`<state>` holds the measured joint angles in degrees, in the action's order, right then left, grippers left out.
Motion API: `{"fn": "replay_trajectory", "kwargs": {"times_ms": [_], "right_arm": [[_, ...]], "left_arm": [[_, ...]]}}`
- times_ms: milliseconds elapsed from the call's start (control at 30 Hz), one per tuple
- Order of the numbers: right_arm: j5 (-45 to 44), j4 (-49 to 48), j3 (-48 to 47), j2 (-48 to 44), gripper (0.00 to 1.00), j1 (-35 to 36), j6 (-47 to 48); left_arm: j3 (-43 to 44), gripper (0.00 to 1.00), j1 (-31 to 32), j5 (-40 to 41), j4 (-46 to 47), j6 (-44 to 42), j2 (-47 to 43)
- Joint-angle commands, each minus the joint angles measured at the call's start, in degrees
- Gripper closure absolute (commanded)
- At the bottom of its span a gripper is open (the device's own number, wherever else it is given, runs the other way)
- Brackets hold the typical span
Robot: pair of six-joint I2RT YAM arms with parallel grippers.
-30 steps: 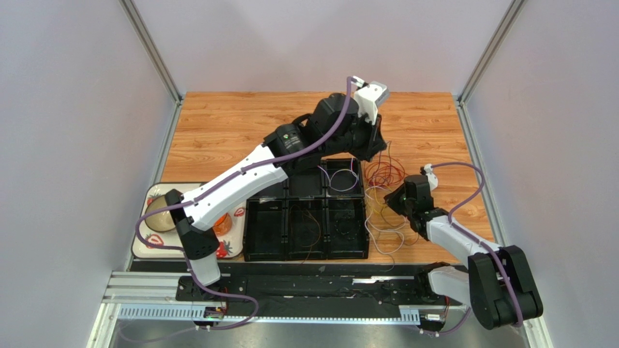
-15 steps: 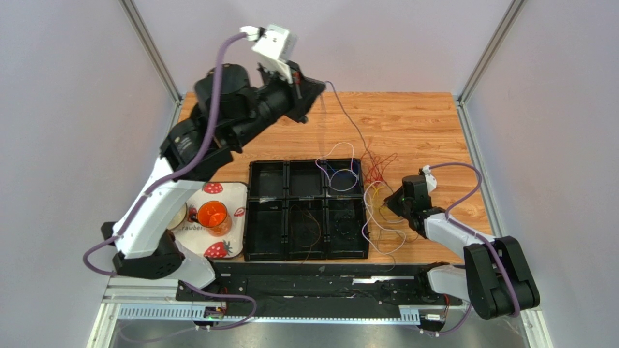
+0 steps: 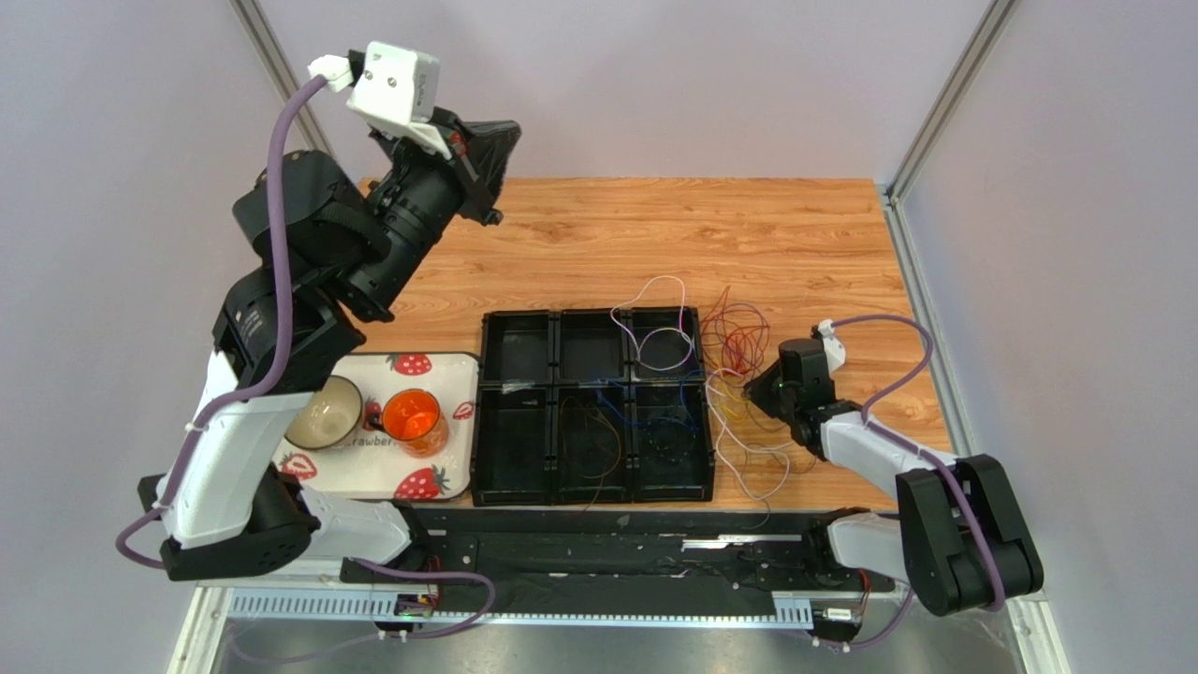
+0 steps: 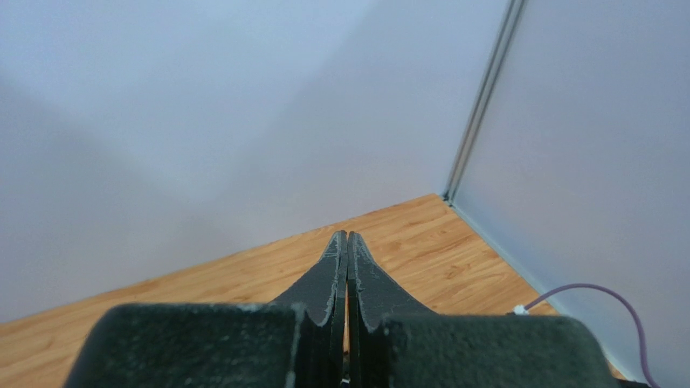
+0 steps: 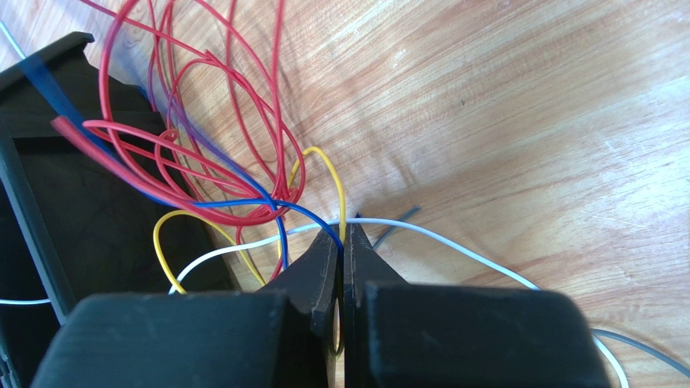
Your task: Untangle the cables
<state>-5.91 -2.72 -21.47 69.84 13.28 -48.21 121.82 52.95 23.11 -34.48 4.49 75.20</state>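
The cables lie in a loose tangle point(image 3: 731, 344) to the right of a black six-compartment tray point(image 3: 481, 421). A white loop point(image 3: 661, 312) and a blue strand point(image 3: 661, 400) hang over into the tray's right compartments. My right gripper point(image 3: 768, 388) is low at the tangle's right side. In the right wrist view it point(image 5: 344, 230) is shut on a yellow cable point(image 5: 338, 182), with red loops point(image 5: 202, 121), a blue cable point(image 5: 243, 202) and a white cable point(image 5: 453, 246) crossing just ahead of it. My left gripper point(image 3: 481, 149) is raised high at the back left, and it point(image 4: 347, 236) is shut with nothing in it.
A strawberry-patterned tray point(image 3: 443, 372) at the left holds a bowl point(image 3: 333, 410) and an orange cup point(image 3: 412, 417). Grey walls close in the wooden table point(image 3: 788, 239) on three sides. A metal rail point(image 3: 281, 555) runs along the near edge.
My left arm rose from over the tangle and swung to the back left, drawing a dark cable up. That cable is out of its jaws now. The right arm has barely moved.
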Motion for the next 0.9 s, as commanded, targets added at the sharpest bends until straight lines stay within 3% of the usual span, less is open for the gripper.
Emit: {"fn": "replay_trajectory", "kwargs": {"times_ms": [0,167,233,267,367,600,733,867], "right_arm": [[-1.1,-1.0,-1.5,0.6,1.0,-0.4,-0.3],[-0.7,-1.0,-2.1,1.6,1.0,-0.5,0.0],[-0.6,-1.1,-2.3,1.9,1.0,-0.5,0.1],[-0.5,-1.1,-2.3,2.0,1.0,-0.4,0.3],[-0.2,-1.1,-2.4,2.2,1.0,-0.5,0.4],[-0.1,-1.2,-2.7,2.8,1.0,-0.4,0.6],[0.0,-1.0,-3.0,3.1,1.0,-0.4,0.6],[-0.2,-0.9,-2.3,2.6,1.0,-0.4,0.2]], "left_arm": [[-5.3,1.0,-2.1,4.2,4.9,-2.9,-5.5],[-8.4,0.99,-2.3,0.2,1.8,-0.7,-3.9],[-9.4,0.93,-2.3,-3.3,0.7,1.2,-1.0],[-9.9,0.83,-2.3,-4.4,-0.6,1.9,0.1],[-12.3,0.7,-2.3,-9.0,-2.3,5.8,4.4],[-24.8,0.59,-2.3,-21.9,3.6,13.4,10.0],[-28.5,0.57,-2.1,-31.1,7.8,13.6,14.9],[-25.2,0.49,0.7,-35.3,6.9,7.4,20.9]]}}
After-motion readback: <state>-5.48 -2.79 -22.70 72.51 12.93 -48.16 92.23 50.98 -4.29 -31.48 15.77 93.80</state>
